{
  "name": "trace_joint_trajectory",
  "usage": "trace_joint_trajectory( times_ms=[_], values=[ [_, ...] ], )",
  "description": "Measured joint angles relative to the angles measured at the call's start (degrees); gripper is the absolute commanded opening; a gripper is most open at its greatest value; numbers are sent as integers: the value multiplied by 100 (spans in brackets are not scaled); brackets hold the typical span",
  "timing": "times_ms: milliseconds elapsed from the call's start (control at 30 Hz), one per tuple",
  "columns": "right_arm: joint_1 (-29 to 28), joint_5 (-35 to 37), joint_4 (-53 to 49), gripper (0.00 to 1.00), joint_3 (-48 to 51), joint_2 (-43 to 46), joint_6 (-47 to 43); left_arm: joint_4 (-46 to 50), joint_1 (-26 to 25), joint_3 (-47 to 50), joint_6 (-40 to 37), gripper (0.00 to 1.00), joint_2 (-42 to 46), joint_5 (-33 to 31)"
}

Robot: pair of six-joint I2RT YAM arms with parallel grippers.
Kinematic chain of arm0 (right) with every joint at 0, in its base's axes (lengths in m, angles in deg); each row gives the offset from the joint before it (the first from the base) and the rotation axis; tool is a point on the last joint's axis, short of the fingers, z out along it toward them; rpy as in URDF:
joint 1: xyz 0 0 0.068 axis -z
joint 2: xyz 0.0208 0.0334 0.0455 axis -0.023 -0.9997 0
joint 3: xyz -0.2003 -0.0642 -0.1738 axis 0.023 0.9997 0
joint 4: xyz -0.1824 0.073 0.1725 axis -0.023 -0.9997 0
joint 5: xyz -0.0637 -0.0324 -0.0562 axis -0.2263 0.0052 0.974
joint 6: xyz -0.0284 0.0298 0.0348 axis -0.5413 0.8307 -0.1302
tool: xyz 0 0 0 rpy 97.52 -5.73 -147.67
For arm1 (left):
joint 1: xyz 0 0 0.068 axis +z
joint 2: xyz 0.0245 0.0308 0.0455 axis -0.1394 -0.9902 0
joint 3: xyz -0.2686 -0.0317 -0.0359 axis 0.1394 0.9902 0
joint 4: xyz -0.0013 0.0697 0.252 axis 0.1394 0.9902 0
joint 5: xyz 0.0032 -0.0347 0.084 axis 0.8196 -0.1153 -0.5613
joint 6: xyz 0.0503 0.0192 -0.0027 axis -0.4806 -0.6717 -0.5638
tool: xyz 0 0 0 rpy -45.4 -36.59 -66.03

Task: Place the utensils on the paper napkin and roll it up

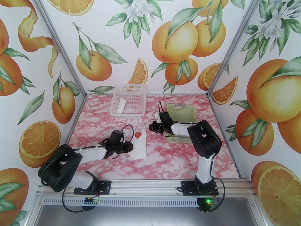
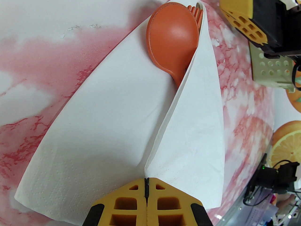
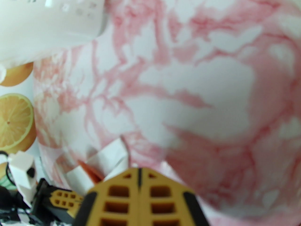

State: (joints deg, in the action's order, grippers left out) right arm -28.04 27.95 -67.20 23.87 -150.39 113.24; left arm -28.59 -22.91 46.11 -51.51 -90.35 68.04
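Now the paper napkin (image 2: 112,116) lies on the pink marbled table (image 1: 164,163), near the middle and just ahead of the left arm. Its right flap is folded over the utensils into a long cone shape. The red-orange spoon (image 2: 172,34) pokes out at the far, narrow end, bowl facing up, and the orange fork (image 2: 197,11) shows only its tines just behind the bowl, tucked under the flap's edge.

The left gripper (image 2: 146,181) sits at the napkin's near, wide end with its yellow fingers pressed together. The tips meet the fold line of the paper, but it is unclear whether any paper is nipped between them.

The right gripper (image 3: 139,172) hovers over bare table beyond the spoon end, apart from the napkin – fingers closed tight, nothing held.

At the back left stands a white basket (image 1: 117,95) with a slim white paper roll (image 1: 121,106) inside; a pale green basket (image 1: 181,109) sits at the right, behind the right arm.
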Motion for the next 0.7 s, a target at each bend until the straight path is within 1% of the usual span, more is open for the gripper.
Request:
trace_joint_trajectory(
  times_ms=[33,200,300,333,500,700],
  values=[
    [-17,39,-37,0,109,184,-9,-2,0,0,2,2,0,0],
    [-170,415,-258,12,595,1167,-92,-2,-2,0,4,2,0,-2],
    [-415,693,-442,15,782,1655,-164,0,-2,0,4,2,0,0],
    [-529,787,-487,15,841,1786,-181,-4,-4,0,4,2,0,-2],
    [-949,855,-522,7,1209,2140,-96,-4,-22,0,4,2,-2,-9],
    [-1419,831,-538,0,1530,2162,140,-2,-24,0,4,2,0,-9]
  ],
)
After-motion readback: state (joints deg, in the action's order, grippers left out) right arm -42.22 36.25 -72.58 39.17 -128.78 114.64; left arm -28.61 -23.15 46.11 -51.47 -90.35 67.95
